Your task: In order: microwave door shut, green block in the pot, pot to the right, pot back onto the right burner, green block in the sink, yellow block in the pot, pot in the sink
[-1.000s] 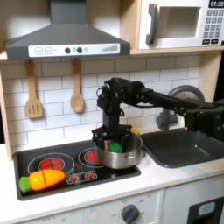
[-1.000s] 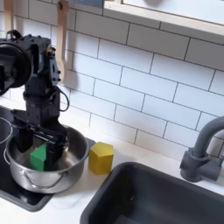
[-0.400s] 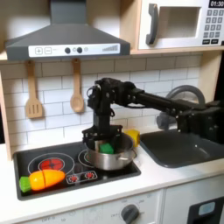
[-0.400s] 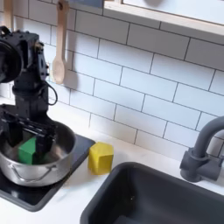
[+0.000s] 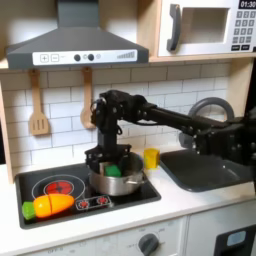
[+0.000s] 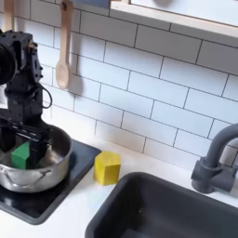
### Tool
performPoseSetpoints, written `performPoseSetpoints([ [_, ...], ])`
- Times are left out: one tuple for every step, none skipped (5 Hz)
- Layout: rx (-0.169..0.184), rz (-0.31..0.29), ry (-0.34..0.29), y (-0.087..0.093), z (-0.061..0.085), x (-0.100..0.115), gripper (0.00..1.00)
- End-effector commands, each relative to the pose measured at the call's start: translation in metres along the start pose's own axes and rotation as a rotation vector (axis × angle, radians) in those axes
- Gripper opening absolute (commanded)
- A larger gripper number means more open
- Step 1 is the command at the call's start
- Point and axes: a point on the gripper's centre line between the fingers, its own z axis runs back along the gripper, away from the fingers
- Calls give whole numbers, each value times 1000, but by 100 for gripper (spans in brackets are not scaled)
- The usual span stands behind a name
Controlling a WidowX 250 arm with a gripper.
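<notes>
The steel pot (image 5: 116, 181) (image 6: 37, 171) sits on the hob's right burner in the first exterior view. The green block (image 5: 113, 170) (image 6: 20, 155) lies inside it. My gripper (image 5: 107, 163) (image 6: 24, 142) reaches down into the pot, open, with its fingers spread on either side of the green block. The yellow block (image 5: 151, 158) (image 6: 108, 167) stands on the counter between the pot and the sink (image 5: 205, 170) (image 6: 163, 209). Up at the top right of the first exterior view, the microwave door (image 5: 205, 27) is shut.
An orange toy carrot with a green tip (image 5: 48, 205) lies at the hob's front left in the first exterior view. Two wooden utensils (image 5: 38, 103) hang on the tiled wall. The dark faucet (image 6: 216, 160) stands behind the sink. A range hood (image 5: 65, 45) hangs above the hob.
The pot, with the green block and my gripper in it, has slid left in both exterior views, away from the yellow block and onto the burner.
</notes>
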Motion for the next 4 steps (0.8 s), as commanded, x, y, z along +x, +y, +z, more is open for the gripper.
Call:
performPoseSetpoints([
  [15, 30, -3, 19, -1, 4, 100],
  [24, 40, -3, 25, -1, 4, 100],
  [32, 47, -3, 33, -1, 4, 100],
  [39, 56, -9, 39, 0, 4, 100],
])
